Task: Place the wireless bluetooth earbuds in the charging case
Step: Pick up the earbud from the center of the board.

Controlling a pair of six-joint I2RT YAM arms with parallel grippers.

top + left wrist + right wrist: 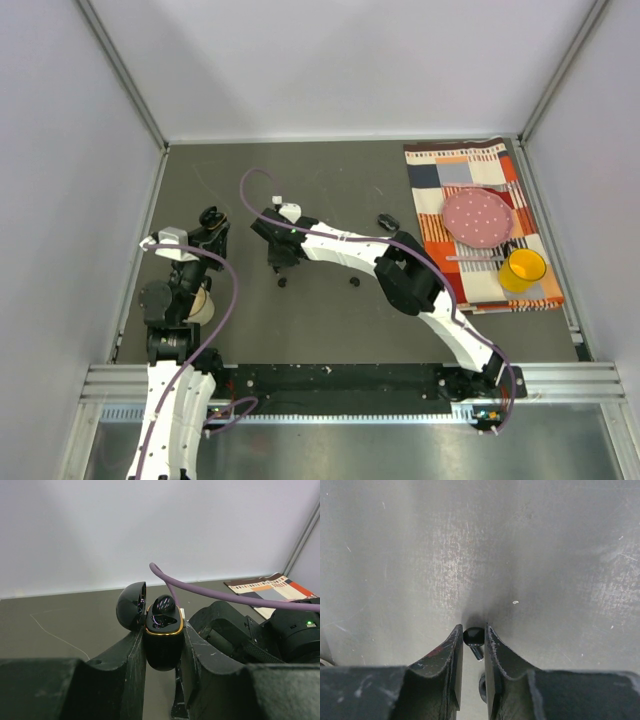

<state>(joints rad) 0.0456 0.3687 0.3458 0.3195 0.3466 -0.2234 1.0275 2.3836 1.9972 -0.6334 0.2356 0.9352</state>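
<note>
My left gripper (210, 224) is shut on the black charging case (162, 640), held upright by its sides. The case has a gold rim, and its lid (131, 606) is open to the left. A rounded black earbud (163, 604) sits in its far socket. My right gripper (474, 631) points down at the table, and its tips close on a tiny black earbud (473, 636) whose stem points back between the fingers. In the top view this gripper (277, 262) is right of the case. Two more earbuds lie on the table, one (282, 282) just below it and one (354, 282) further right.
A black oval pod (388, 220) lies mid-table. A patterned cloth (432, 190) at the back right holds a pink plate (478, 217) and a yellow cup (522, 270). A purple cable (210, 594) crosses behind the case. White walls enclose the table.
</note>
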